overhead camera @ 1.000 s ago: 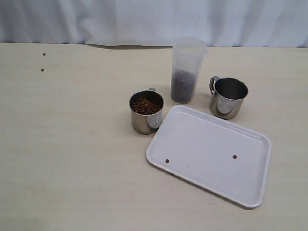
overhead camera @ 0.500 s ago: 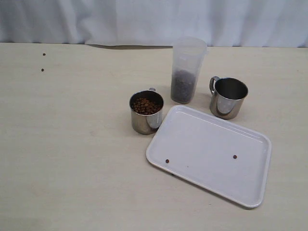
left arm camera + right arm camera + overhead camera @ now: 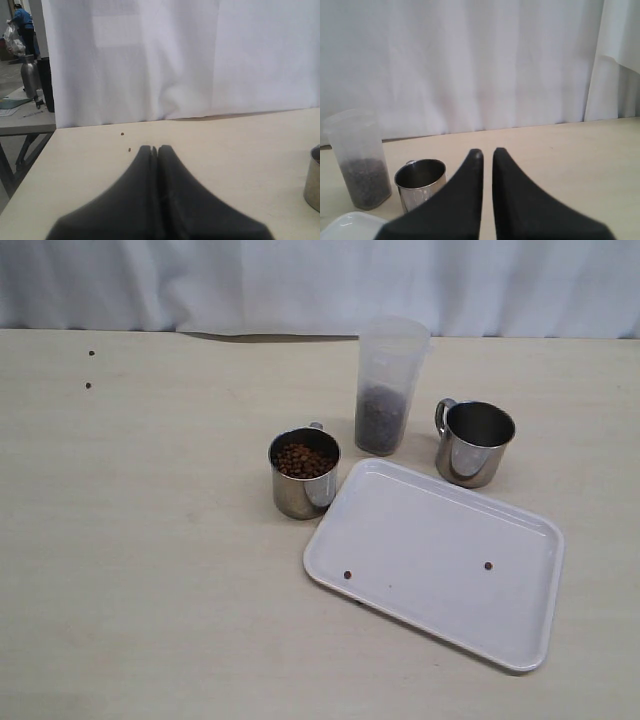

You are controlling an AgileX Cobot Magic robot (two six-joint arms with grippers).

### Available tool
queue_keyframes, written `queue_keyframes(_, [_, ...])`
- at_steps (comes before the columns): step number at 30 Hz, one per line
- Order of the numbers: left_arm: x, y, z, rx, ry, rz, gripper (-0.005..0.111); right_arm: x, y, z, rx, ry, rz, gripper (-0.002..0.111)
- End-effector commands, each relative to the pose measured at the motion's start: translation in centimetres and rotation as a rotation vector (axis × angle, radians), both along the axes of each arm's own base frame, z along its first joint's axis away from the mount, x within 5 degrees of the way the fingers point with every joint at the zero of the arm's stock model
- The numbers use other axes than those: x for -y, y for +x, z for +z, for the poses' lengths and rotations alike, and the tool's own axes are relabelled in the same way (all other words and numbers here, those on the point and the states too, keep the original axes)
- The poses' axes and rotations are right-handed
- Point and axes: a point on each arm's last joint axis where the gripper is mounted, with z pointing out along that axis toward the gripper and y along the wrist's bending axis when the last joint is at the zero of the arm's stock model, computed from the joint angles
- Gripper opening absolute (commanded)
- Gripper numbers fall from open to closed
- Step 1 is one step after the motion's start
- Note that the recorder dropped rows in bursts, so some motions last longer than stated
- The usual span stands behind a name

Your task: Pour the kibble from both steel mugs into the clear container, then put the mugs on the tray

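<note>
One steel mug [image 3: 304, 472] holds kibble [image 3: 303, 460] and stands just left of the white tray [image 3: 440, 530]. The other steel mug [image 3: 474, 444] looks empty and stands behind the tray's far edge. Between them rises the clear container [image 3: 389, 386], with kibble [image 3: 381, 422] filling its lower part. Neither arm shows in the exterior view. My left gripper [image 3: 154, 148] is shut and empty, with a mug's edge [image 3: 313, 179] off to one side. My right gripper [image 3: 487, 151] has its fingers a thin slit apart with nothing between them; the empty mug [image 3: 420, 184] and container [image 3: 360, 157] lie beyond it.
Two loose pellets [image 3: 347, 574] lie on the tray, and two more [image 3: 88, 385] lie on the table at the far left. A white curtain [image 3: 320, 280] hangs behind the table's back edge. In the left wrist view a side table [image 3: 20, 115] stands beyond the table's end.
</note>
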Motion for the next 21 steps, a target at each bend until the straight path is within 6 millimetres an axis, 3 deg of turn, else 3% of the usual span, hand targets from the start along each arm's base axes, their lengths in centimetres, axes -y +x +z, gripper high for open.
queue_keyframes(1, [0.00, -0.01, -0.02, 0.004, -0.014, 0.001, 0.000, 0.04, -0.02, -0.55, -0.043, -0.056, -0.001, 0.005])
queue_keyframes(21, [0.00, -0.01, -0.02, 0.004, -0.014, 0.001, 0.000, 0.11, -0.07, -1.09, -0.102, -0.075, -0.005, 0.005])
